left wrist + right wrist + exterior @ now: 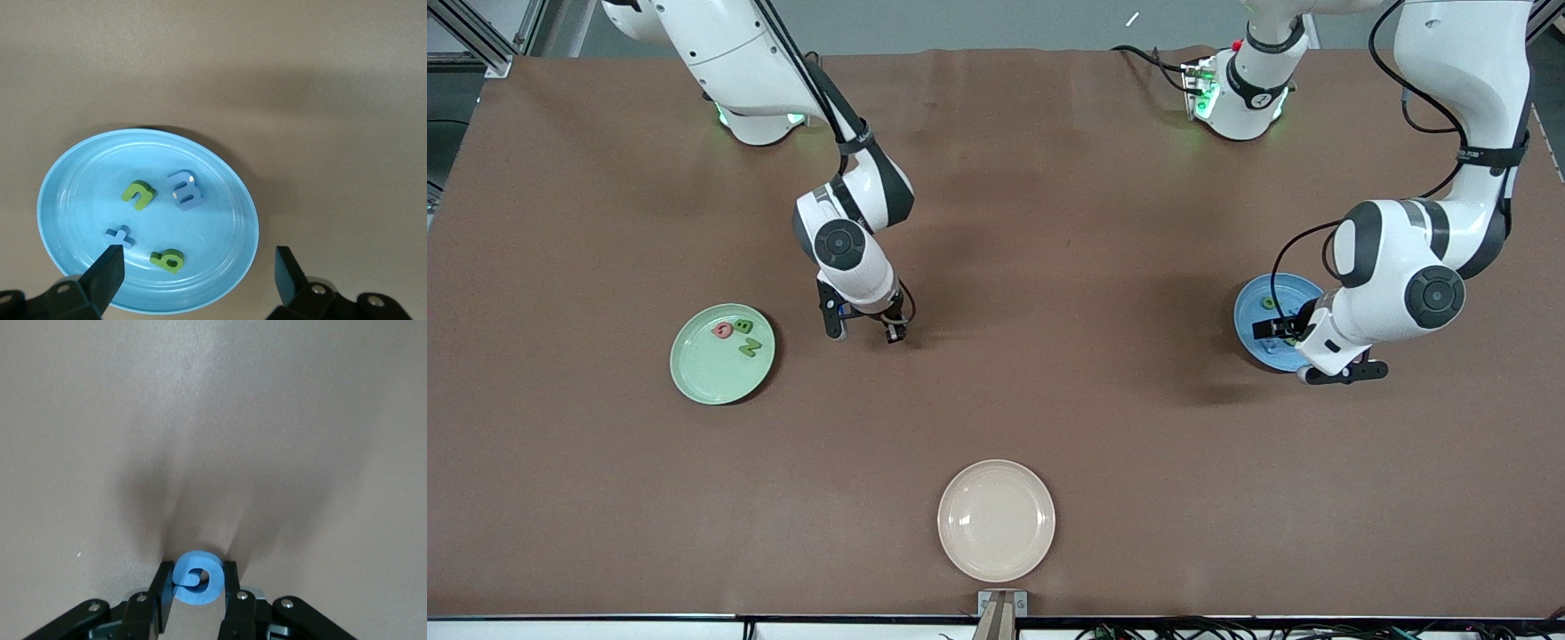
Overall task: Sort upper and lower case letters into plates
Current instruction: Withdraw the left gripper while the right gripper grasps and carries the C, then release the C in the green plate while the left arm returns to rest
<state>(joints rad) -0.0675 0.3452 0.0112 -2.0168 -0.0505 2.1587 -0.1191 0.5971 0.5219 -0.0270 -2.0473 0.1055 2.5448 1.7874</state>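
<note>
My right gripper point(891, 333) is down at the bare brown table beside the mint green plate point(694, 387), shut on a blue curled letter point(212, 587) held between its fingers point(160, 587). That plate holds a red letter point(722, 331) and two green letters point(743, 326) point(749, 348). My left gripper point(1282, 331) hangs open over the sky blue plate point(67, 173), nothing between its fingers point(107, 270). In this plate lie a green letter point(138, 194), a blue m point(185, 189), a small blue letter point(119, 235) and another green one point(167, 259).
A cream-beige round plate point(996, 520) sits bare near the table's front edge, midway between the two arms' ends. The sky blue plate point(1258, 298) is partly covered by the left arm in the front view.
</note>
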